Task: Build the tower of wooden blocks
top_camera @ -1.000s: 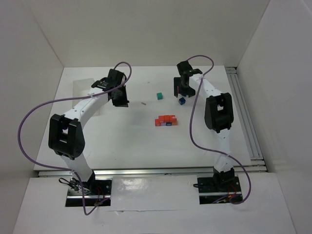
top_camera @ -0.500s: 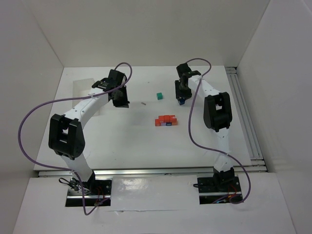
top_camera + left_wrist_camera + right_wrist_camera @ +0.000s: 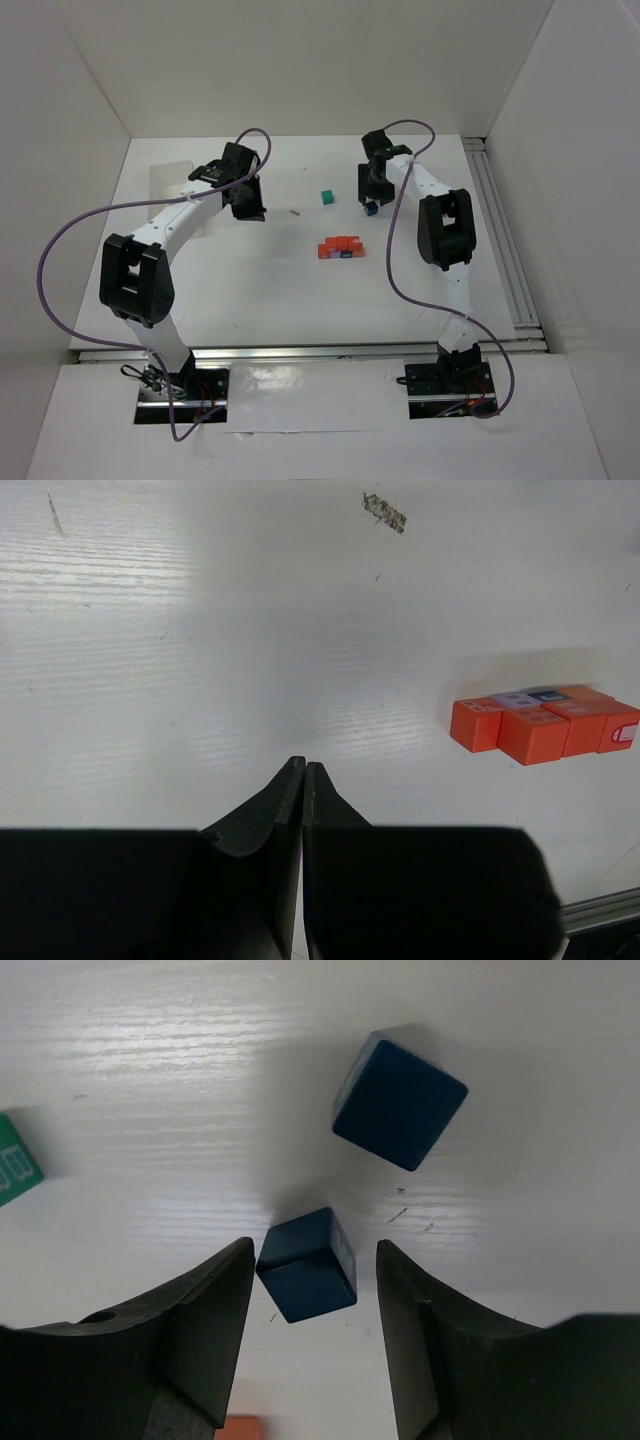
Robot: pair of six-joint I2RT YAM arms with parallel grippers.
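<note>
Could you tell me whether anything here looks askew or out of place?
The nearer dark blue cube between the open fingers of the right gripper sits twisted, a corner toward one finger, so they would not meet flat faces. A small dark scrap lies on the table.

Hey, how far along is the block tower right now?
Done: the base row of four cubes sits together mid-table, with three red cubes on top. In hand: the right gripper straddles a dark blue cube, jaws open, nothing lifted. Still to do: that cube, the other dark blue cube beside it and the teal cube have yet to go on. The left gripper is shut and empty.
</note>
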